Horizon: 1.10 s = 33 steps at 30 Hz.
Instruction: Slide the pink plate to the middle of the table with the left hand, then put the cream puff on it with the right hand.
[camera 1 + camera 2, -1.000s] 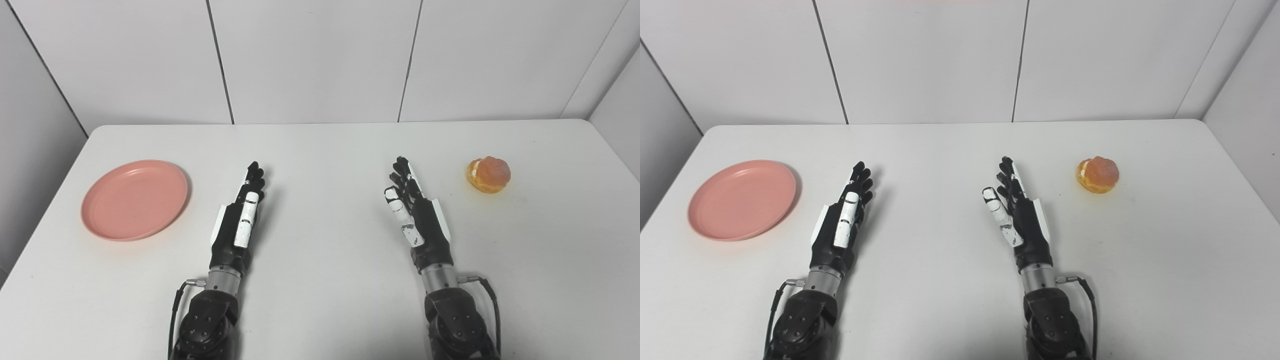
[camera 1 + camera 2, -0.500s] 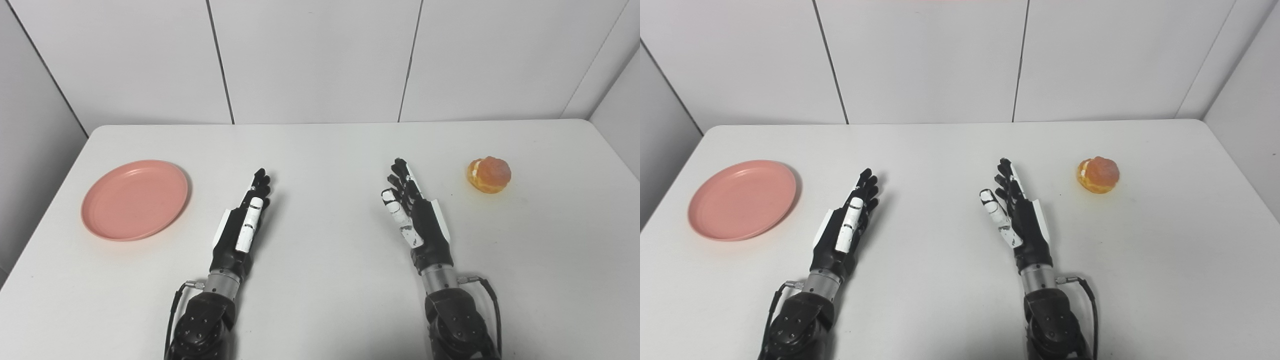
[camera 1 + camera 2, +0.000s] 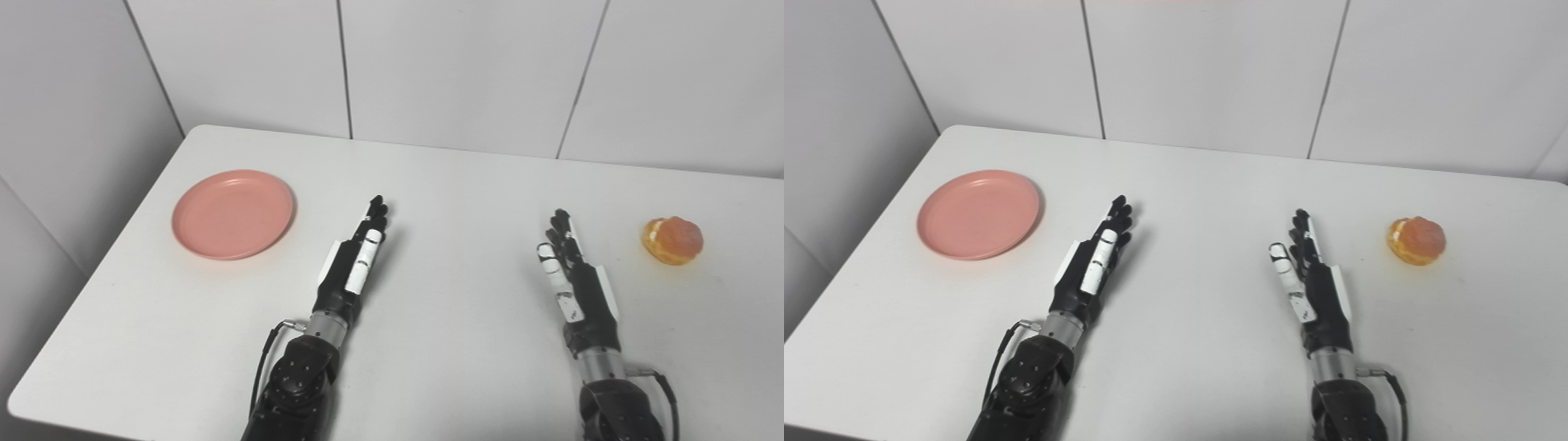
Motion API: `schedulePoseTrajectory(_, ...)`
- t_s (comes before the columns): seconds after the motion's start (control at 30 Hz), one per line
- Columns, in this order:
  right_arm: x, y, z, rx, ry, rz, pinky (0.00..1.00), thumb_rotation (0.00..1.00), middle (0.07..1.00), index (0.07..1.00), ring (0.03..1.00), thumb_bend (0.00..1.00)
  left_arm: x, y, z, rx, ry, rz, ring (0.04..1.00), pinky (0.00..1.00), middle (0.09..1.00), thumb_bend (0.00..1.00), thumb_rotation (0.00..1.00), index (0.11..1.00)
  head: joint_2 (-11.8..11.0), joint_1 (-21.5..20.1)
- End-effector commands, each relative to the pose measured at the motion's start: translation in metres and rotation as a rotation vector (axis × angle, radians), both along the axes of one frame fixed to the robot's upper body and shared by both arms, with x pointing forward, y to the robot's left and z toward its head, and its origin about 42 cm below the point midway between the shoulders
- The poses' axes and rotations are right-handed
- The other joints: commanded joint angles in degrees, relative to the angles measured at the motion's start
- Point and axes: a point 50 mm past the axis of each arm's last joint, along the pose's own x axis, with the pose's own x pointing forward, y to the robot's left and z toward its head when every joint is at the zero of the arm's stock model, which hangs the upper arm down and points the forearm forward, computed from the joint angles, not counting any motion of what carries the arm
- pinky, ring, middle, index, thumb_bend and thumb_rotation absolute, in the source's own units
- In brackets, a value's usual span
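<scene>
Plate [image 3: 233,214] lies flat on the table's [image 3: 441,343] left part, near the far left corner, and nothing is on it. Being round, it has no long axis and points no way; its hollow faces up.

My left hand [image 3: 352,266] is released, holding nothing, fingers straight and close together, aimed at the far edge and a little rightward, thumb side up. It hangs over the table well to the right of the plate and apart from it. My right hand [image 3: 572,275] is likewise slack and empty, fingers stretched toward the far edge, thumb on its inner side. The puff [image 3: 672,240] sits on the table's right part, beyond and to the right of that hand, not touching it. Its darker rounded cap tilts rightward, and the pale cream seam shows at its left.

Against half a second ago, the whole view has swung left: more of the left wall and the table's left edge show. That is my head turning. Plate, puff and both hands keep their places relative to each other.
</scene>
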Motion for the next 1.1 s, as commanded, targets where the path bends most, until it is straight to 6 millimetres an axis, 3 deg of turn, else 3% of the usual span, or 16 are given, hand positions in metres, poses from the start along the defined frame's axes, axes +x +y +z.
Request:
schedulePoseTrajectory(0.0, 0.001, -0.009, -0.002, 0.037, -0.040, 0.008, 1.00, 0.82, 1.000, 1.000, 0.999, 0.60, 0.000, -0.015, -0.004, -0.012, -0.009, -0.009, 1.000, 1.00, 1.000, 0.53, 1.00, 1.000, -0.3, 0.5)
schedulePoseTrajectory(0.13, 0.003, -0.015, -0.011, 0.079, -0.013, 0.017, 1.00, 0.78, 1.000, 1.000, 1.000, 0.61, 0.010, -0.017, 0.004, -0.017, -0.104, 0.086, 0.973, 0.96, 0.982, 0.48, 1.00, 0.979, -1.3, 2.1)
schedulePoseTrajectory(0.2, 0.003, -0.017, -0.013, 0.080, -0.016, 0.021, 1.00, 0.77, 1.000, 1.000, 1.000, 0.62, 0.014, -0.016, 0.008, -0.015, -0.127, 0.119, 0.963, 0.95, 0.972, 0.54, 1.00, 0.968, -1.7, 2.3)
schedulePoseTrajectory(0.37, 0.003, -0.019, -0.016, 0.080, -0.040, 0.031, 1.00, 0.77, 1.000, 1.000, 1.000, 0.59, 0.033, 0.005, 0.034, -0.108, -0.231, 0.127, 0.983, 1.00, 0.989, 0.56, 1.00, 0.981, -2.1, 2.5)
schedulePoseTrajectory(0.53, 0.004, -0.020, -0.017, 0.076, -0.055, 0.030, 1.00, 0.78, 1.000, 1.000, 1.000, 0.55, 0.046, 0.031, 0.059, -0.136, -0.294, 0.178, 0.975, 1.00, 0.981, 0.60, 1.00, 0.979, -1.9, 2.4)
schedulePoseTrajectory(0.77, 0.004, -0.019, -0.017, 0.067, -0.047, 0.026, 1.00, 0.78, 1.000, 0.996, 1.000, 0.59, 0.053, 0.078, 0.092, -0.190, -0.376, 0.334, 0.849, 0.86, 0.858, 0.65, 1.00, 0.852, -1.9, 2.1)
schedulePoseTrajectory(0.9, 0.004, -0.019, -0.016, 0.062, -0.041, 0.025, 1.00, 0.77, 1.000, 0.997, 1.000, 0.59, 0.056, 0.105, 0.102, -0.191, -0.404, 0.427, 0.784, 0.79, 0.789, 0.66, 1.00, 0.782, -1.9, 2.0)
schedulePoseTrajectory(1.07, 0.003, -0.018, -0.015, 0.065, -0.038, 0.026, 1.00, 0.77, 1.000, 0.995, 1.000, 0.59, 0.057, 0.135, 0.111, -0.190, -0.421, 0.484, 0.780, 0.78, 0.779, 0.67, 1.00, 0.779, -2.4, 1.8)
